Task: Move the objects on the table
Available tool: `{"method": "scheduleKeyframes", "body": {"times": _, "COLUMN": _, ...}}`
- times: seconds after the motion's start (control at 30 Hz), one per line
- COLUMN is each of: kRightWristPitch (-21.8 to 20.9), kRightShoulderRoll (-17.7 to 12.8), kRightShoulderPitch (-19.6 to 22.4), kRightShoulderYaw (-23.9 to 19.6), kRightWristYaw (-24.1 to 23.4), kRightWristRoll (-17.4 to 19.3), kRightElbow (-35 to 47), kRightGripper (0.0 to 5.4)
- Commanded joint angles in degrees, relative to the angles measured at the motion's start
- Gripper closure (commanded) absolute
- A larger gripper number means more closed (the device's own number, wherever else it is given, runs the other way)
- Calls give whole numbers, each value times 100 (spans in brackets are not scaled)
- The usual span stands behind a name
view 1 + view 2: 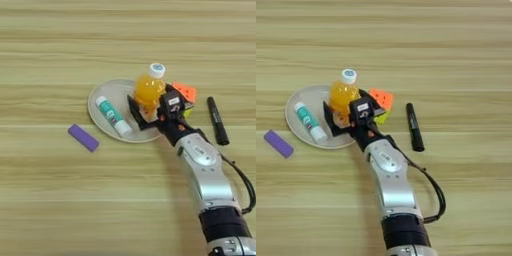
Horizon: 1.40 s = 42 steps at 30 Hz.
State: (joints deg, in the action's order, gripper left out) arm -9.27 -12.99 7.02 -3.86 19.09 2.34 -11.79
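My gripper (150, 107) mid-frame open around the bottle (148, 88) at the plate (100, 95) edge, cube (184, 92) just right, pen (217, 120) further right, table (60, 200) beneath.

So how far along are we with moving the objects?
Possibly done: a white-and-green tube already lies on the plate. Under way: the right gripper is around the base of the orange juice bottle at the plate's right edge. Left: the puzzle cube behind the gripper, the black marker and the purple block, all on the table.
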Motion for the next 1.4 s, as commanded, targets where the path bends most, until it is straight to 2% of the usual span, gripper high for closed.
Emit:
{"method": "scheduleKeyframes", "body": {"times": 0.03, "kRightWristPitch": -48, "kRightShoulderRoll": -177, "kRightShoulderPitch": 139, "kRightShoulderYaw": -90, "kRightWristYaw": -35, "kRightWristRoll": 34, "kRightElbow": 395, "kRightGripper": 3}}
{"method": "scheduleKeyframes", "body": {"times": 0.43, "kRightWristPitch": 373, "kRightShoulderRoll": -354, "kRightShoulderPitch": -517, "kRightShoulderYaw": -194, "kRightWristYaw": 278, "kRightWristRoll": 237, "kRightElbow": 1198, "kRightGripper": 3}}
{"method": "scheduleKeyframes", "body": {"times": 0.83, "kRightWristPitch": 846, "kRightShoulderRoll": -925, "kRightShoulderPitch": -1337, "kRightShoulderYaw": -829, "kRightWristYaw": 481, "kRightWristRoll": 370, "kRightElbow": 2041, "kRightGripper": 3}}
{"method": "scheduleKeyframes", "body": {"times": 1.03, "kRightWristPitch": 804, "kRightShoulderRoll": -1071, "kRightShoulderPitch": -1311, "kRightShoulderYaw": -1275, "kRightWristYaw": 345, "kRightWristRoll": 349, "kRightElbow": 1751, "kRightGripper": 3}}
{"method": "scheduleKeyframes", "body": {"times": 1.17, "kRightWristPitch": 824, "kRightShoulderRoll": -1070, "kRightShoulderPitch": -1141, "kRightShoulderYaw": -1412, "kRightWristYaw": 193, "kRightWristRoll": 351, "kRightElbow": 1457, "kRightGripper": 3}}
{"method": "scheduleKeyframes", "body": {"times": 1.4, "kRightWristPitch": 692, "kRightShoulderRoll": -1136, "kRightShoulderPitch": -755, "kRightShoulderYaw": -1535, "kRightWristYaw": -22, "kRightWristRoll": 306, "kRightElbow": 446, "kRightGripper": 3}}
